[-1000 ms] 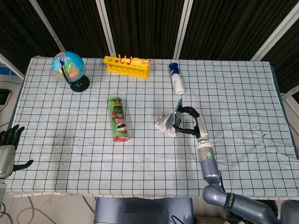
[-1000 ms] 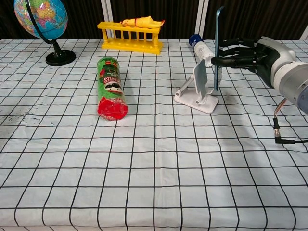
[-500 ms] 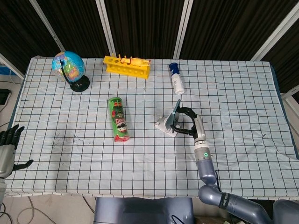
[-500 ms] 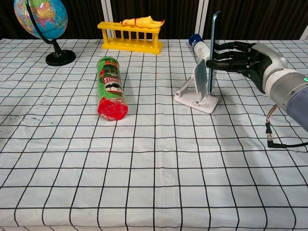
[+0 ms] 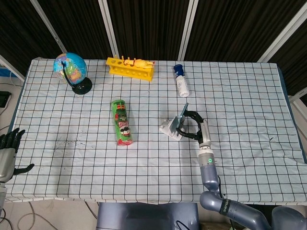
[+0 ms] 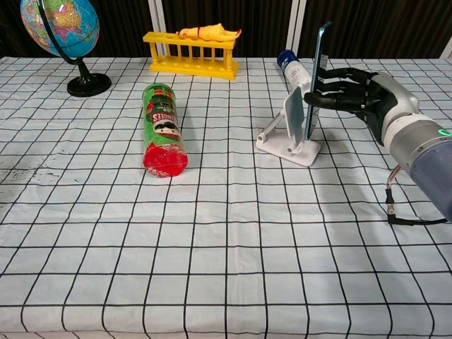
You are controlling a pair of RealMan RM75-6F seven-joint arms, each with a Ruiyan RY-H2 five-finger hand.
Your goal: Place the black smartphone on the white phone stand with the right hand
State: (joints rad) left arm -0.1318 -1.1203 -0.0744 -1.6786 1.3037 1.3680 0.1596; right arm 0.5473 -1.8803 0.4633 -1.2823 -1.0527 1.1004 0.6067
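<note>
One phone (image 6: 315,81), nearly upright and tilted slightly, is held up just beside the stand's (image 6: 291,134) backplate, not yet resting in the stand. Right hand (image 6: 351,95) grips the phone's edges just beside the stand. Left hand (image 5: 8,152), well apart from the stand, holds nothing, fingers spread.

On the table before me, the green chip can (image 6: 162,128) carries the only readable wording, "PRINGLES", printed along its side.
</note>
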